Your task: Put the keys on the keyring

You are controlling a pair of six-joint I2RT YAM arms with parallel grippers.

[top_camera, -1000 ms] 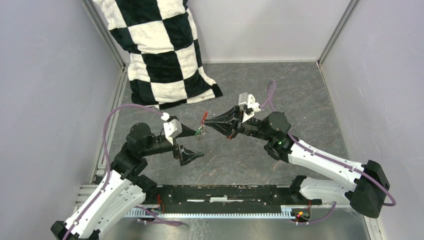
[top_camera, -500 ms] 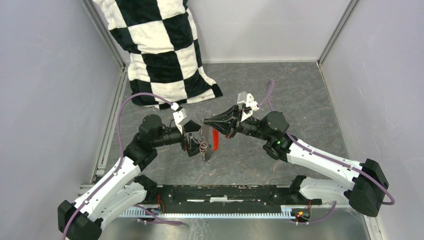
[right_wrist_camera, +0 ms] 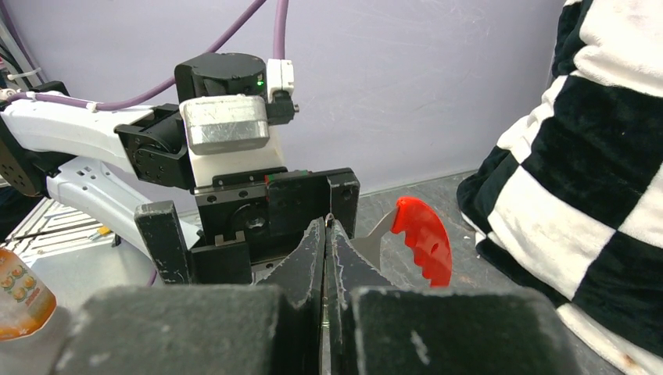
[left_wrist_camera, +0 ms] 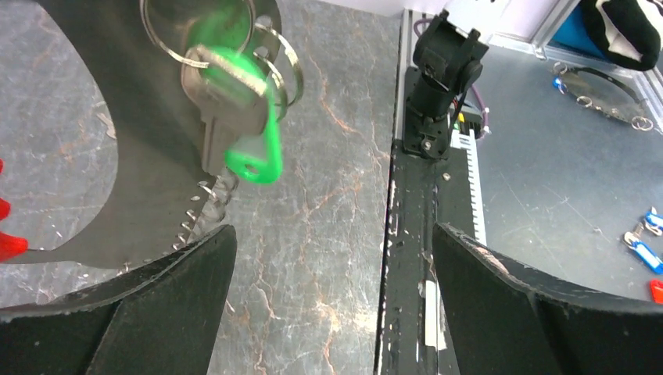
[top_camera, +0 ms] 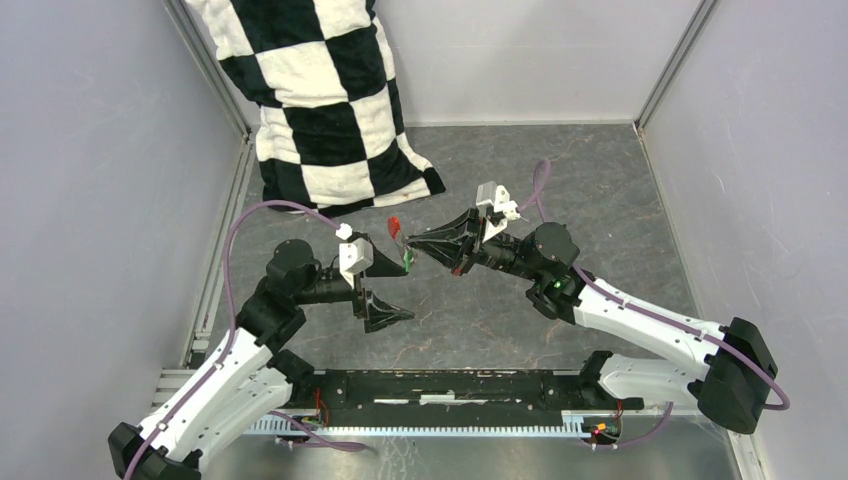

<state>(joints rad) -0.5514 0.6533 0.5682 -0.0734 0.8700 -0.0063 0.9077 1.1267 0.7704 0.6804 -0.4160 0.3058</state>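
Keyring first: where is it? asks the desk.

Held up off the table, just in front of the checkered cushion's near corner, I answer. My right gripper has its fingers pressed together on the thin ring, and the red plastic piece sticks out toward the cushion.

And the keys?

The green-tagged key dangles among wire rings right at that pinch, on the side away from the cushion. From my left wrist it looks threaded on, though I cannot trace which ring carries it. The blue-tagged key shows at the right of my left wrist view.

Your other arm?

My left gripper is spread wide and holds nothing. It sits farther from the cushion than the hanging key and near it. I cannot tell whether one finger brushes the key.

How far along, then?

By my reading, one key is on, or nearly so. What is left is to confirm the green one is seated, then to fetch and thread the blue one.
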